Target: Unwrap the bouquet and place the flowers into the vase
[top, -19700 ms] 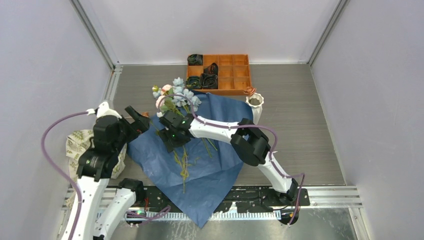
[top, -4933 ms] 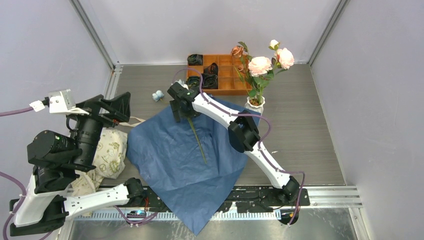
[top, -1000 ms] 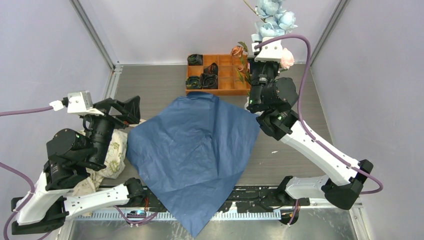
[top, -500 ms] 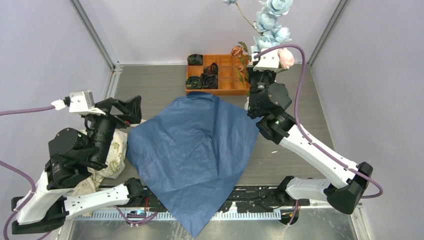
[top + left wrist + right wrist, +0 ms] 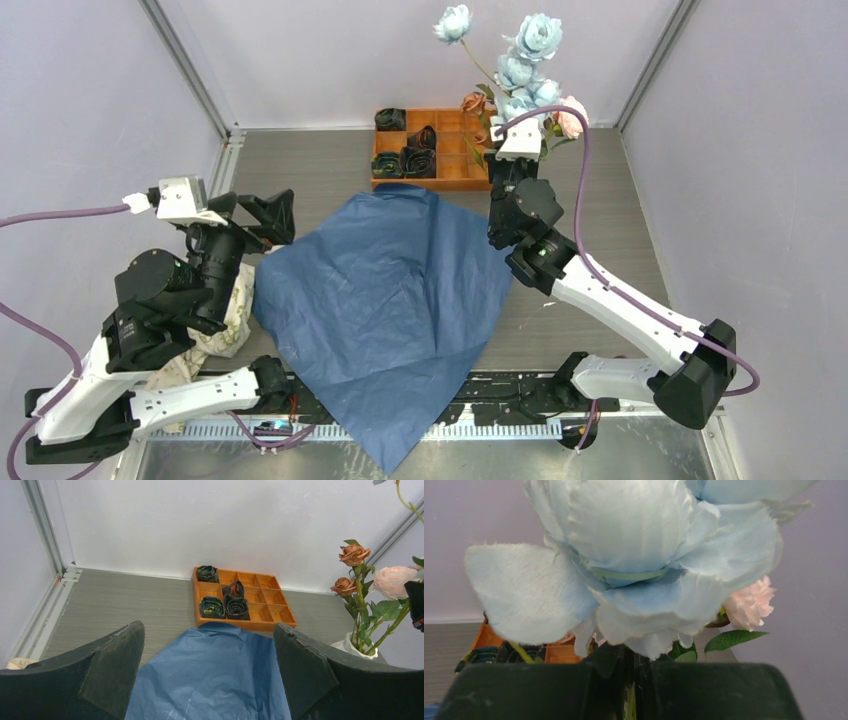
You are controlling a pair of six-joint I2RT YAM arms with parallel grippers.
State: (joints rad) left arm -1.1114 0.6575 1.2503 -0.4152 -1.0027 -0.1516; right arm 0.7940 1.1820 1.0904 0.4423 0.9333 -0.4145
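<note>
Lowered since moment ago: right claw (image 5: 512,168), blooms now fully in top view. Claw pinches stem of pale blue flowers (image 5: 520,60) over vase (image 5: 346,645) at far right of surface (image 5: 610,230). Stem axis near vertical, blooms up, lower end hidden behind arm. Pink rose (image 5: 392,580) and orange roses (image 5: 354,555) stand in vase. Left claw (image 5: 207,645) spread wide, well apart. Blue wrapping paper (image 5: 385,300) flat mid-surface; orange tray (image 5: 465,125) at back wall. Grey wood-grain surface, pale walls.

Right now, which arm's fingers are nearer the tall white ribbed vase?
Right: its fingers hold a blue flower above the vase; the left fingers sit far across the blue paper.
</note>
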